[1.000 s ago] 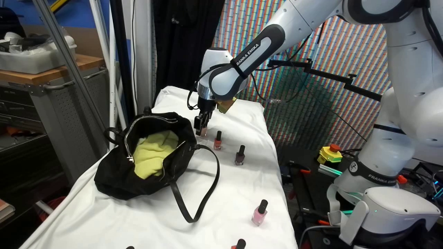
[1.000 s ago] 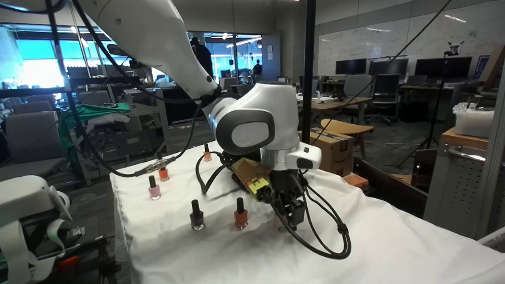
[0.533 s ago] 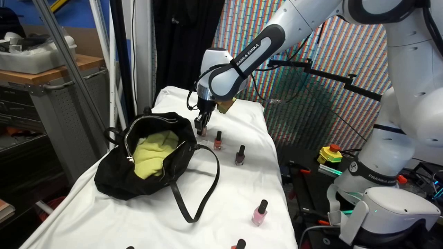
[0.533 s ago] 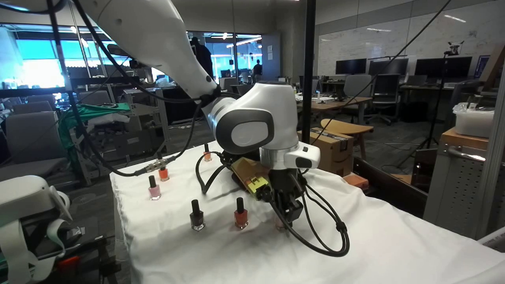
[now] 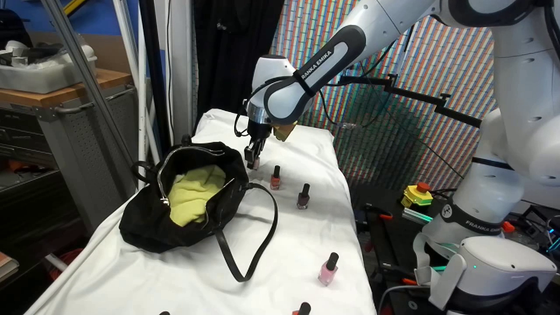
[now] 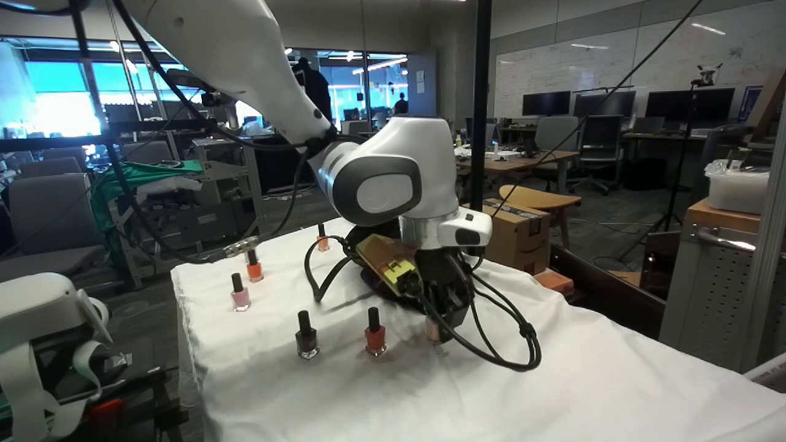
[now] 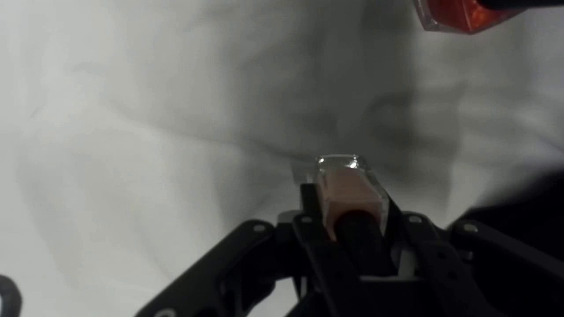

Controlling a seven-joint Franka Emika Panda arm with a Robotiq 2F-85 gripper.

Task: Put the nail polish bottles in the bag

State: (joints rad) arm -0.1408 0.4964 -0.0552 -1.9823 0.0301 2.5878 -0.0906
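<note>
Pinched and lifting off

The jaws have closed and now pinch the peach bottle [image 7: 350, 191], which seems to have just risen clear of the white-draped surface [image 5: 291, 245]. I judge the grasp done and the carry next: in an exterior view, the gaping black bag [image 5: 153, 223] lies at eight o'clock from the jaws. The red bottle [image 5: 274, 182] at four o'clock and the dark bottle [image 5: 302, 201] beyond it stand unpicked.
</note>
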